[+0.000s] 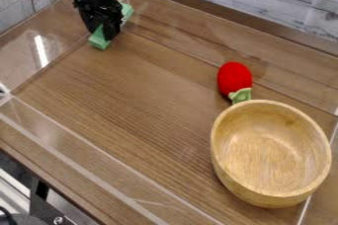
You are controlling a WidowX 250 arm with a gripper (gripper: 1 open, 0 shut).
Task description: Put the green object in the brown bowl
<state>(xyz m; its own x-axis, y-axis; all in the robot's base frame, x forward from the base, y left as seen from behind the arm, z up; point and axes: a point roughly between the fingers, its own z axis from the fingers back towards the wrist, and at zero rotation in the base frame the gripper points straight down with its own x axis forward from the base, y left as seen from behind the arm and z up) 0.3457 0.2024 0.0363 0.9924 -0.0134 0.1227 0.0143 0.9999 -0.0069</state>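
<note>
The green object [101, 38] is a small light-green block at the far left of the wooden table, resting on or just above its surface. My black gripper [98, 26] points straight down onto it, its fingers shut on the block's sides and hiding its middle. The brown bowl [271, 151], round, wooden and thick-rimmed, sits empty at the near right, far from the gripper.
A red strawberry-like toy [235, 79] with green leaves lies just beyond the bowl. A clear low wall [79, 175] borders the table along its near and left edges. A pale plank wall rises behind.
</note>
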